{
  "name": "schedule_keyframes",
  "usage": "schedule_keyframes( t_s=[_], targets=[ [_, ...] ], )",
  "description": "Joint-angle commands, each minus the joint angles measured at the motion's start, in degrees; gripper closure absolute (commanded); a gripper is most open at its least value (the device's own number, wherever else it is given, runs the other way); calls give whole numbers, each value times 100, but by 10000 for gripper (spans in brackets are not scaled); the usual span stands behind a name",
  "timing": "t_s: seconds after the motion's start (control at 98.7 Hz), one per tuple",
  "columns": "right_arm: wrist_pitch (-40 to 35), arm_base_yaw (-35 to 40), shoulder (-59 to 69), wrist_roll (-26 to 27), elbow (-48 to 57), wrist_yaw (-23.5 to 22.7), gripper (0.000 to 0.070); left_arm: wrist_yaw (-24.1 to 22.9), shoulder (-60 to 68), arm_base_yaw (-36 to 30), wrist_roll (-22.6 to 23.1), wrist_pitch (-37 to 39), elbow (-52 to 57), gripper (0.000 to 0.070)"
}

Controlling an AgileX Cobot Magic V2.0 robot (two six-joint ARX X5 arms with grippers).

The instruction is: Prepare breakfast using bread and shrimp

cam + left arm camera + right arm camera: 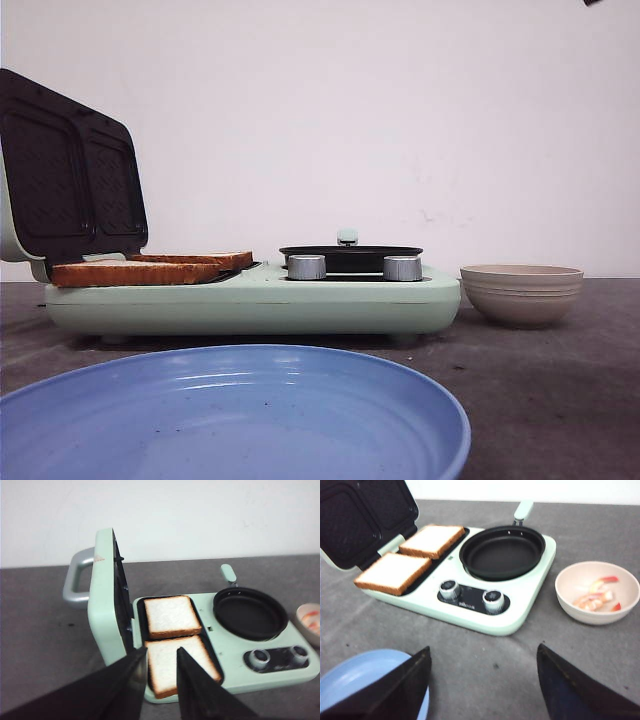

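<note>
The left gripper (pixel 160 672) is hovering, jaws parted and holding nothing, high above and well back from the nearer slice of bread (pixel 181 664) lying in the open sandwich maker (pixel 227 677). The right gripper (pixel 482 680) is hanging spread wide over bare table (pixel 485 652), a shrimp (pixel 592 599) bowl (pixel 597 617) sitting beyond it.

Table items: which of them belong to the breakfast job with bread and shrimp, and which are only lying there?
Belong to the job:
bread, two slices on the toaster plate
shrimp in the bowl
breakfast maker with its pan
blue plate, probably for serving

Only lying there:
nothing visible
</note>
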Motion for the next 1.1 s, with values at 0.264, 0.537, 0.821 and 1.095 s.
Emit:
schedule_keyframes(
  t_s=[0.264,0.537,0.821,1.095],
  targets=[
    [-26,46,7,85,33,-7,289,-234,48,164,-1224,756,66,537],
    [-26,46,7,59,33,-208,289,409,219,925,-2553,1451,68,536],
    [-31,46,7,-7,33,-345,290,2376,1010,2345,-4048,2260,68,496],
    [-131,46,7,-118,33,-437,289,4426,2138,4328,-5184,2905,66,456]
  ],
)
